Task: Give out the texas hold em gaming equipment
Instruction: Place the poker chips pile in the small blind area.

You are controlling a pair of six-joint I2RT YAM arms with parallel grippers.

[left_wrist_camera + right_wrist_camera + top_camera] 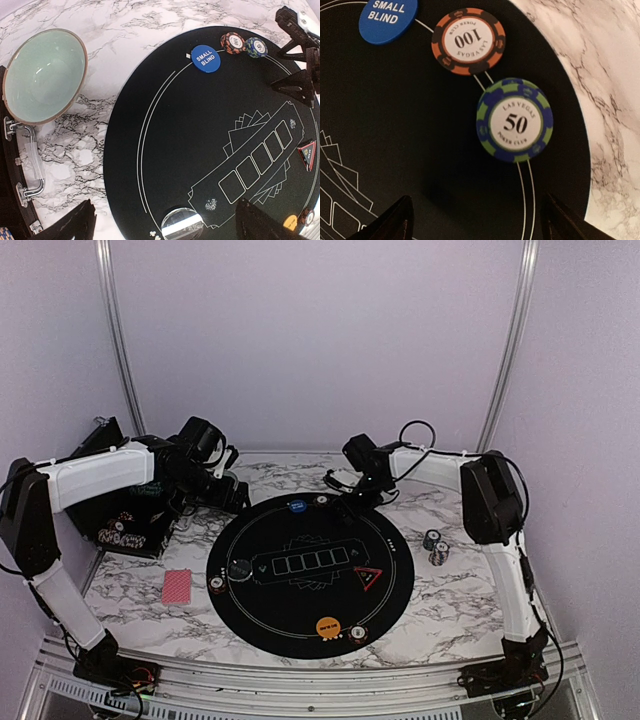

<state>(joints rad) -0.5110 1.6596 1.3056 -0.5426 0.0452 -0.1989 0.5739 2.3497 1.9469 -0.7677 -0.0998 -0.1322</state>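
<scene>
The blue-and-green 50 chip [514, 120] lies flat at the far rim of the black mat [395, 125], over its white ring line. It is just beside the orange-and-black 100 chip [468, 41] and near the blue SMALL BLIND button [387, 17]. It sits straight ahead of my right pincer [477, 222], which gapes and grasps nothing. Being round, the chip offers no long axis to match. My left pincer [167, 225], likewise spread and empty, hangs farther off. The chips look hard and stripe-edged, the mat matte, the tabletop [600, 75] glossy marble.
</scene>
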